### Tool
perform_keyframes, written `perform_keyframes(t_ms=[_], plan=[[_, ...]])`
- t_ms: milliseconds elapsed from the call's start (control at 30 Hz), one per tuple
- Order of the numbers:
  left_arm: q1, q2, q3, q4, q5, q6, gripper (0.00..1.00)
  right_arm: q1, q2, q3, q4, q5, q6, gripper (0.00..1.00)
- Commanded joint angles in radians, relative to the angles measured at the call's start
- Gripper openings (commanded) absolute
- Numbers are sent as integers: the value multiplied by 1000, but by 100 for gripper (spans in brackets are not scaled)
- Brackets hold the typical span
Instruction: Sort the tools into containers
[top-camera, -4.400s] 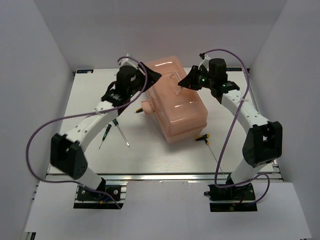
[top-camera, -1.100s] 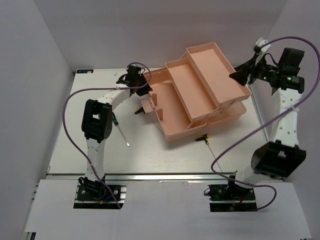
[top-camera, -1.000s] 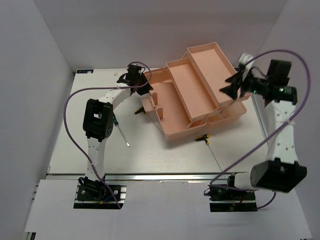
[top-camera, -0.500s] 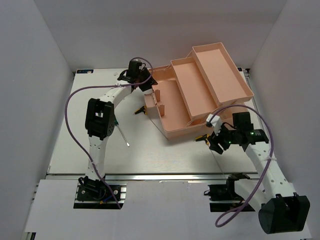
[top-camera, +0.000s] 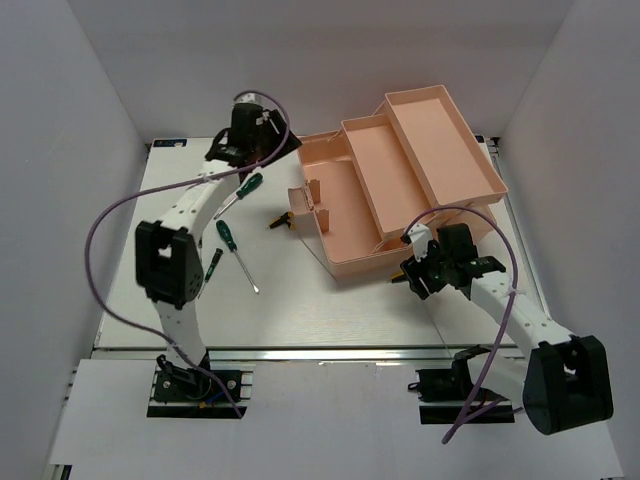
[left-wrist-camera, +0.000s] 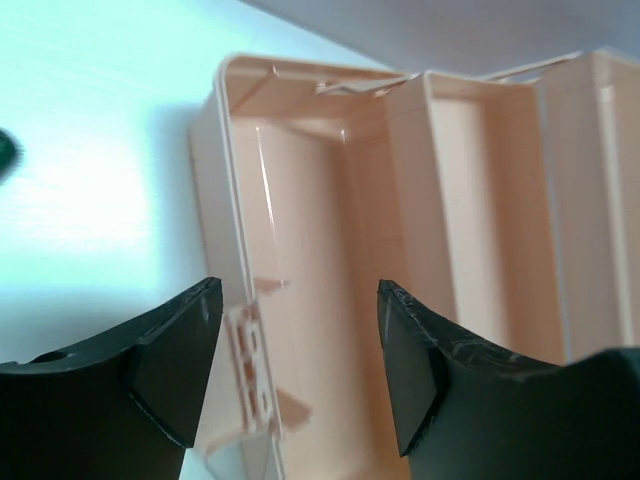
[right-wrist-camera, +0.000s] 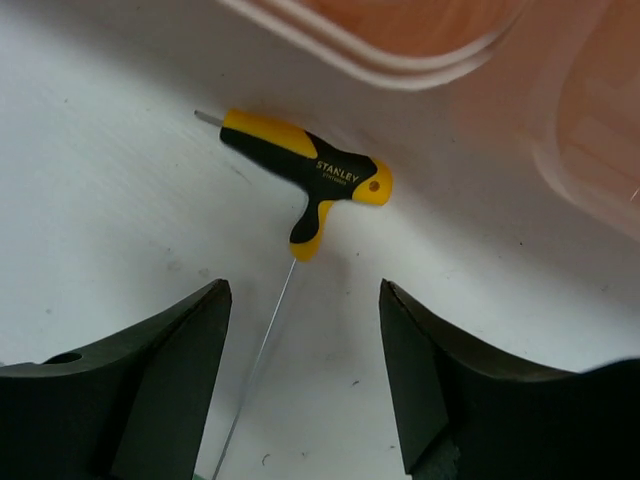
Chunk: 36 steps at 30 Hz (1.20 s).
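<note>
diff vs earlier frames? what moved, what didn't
Toolbox went from shut to open, tiers folded out. Right tool swung from the box's far right to its near side and is now open above the T-key, not gripping. Left tool backed off leftward from the box's left end, open and empty. Unchanged: that T-key, the other T-key, the screwdriver.
</note>
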Motion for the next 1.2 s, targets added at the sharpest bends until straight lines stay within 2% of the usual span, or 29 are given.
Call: perform_keyframes(t_ms=[0, 133, 367, 500, 667, 800, 867, 967, 1100, 1167], plan=[[18, -262, -135, 42, -100, 43, 73, 11, 42, -14, 115, 22, 72, 66], [24, -457, -395, 65, -146, 32, 75, 34, 88, -31, 162, 48, 109, 62], [28, -761, -708, 42, -224, -23, 77, 62, 167, -46, 234, 113, 147, 52], [28, -885, -833, 33, -234, -63, 78, 69, 243, -15, 222, 114, 165, 46], [30, -1014, -928, -7, -270, -115, 78, 91, 266, -8, 199, 102, 149, 28], [28, -1062, -980, -30, -283, -140, 78, 102, 225, -35, 167, 85, 124, 6], [30, -1070, -1002, -33, -281, -146, 78, 102, 156, -40, 141, 73, 98, 0], [30, -1054, -1028, -29, -271, -156, 78, 102, 52, -12, 72, -26, 29, 0], [30, -984, -1037, -30, -238, -178, 77, 103, -66, 50, -8, -302, -98, 0], [30, -933, -1024, -32, -229, -187, 76, 108, -103, 102, -26, -388, -131, 0]])
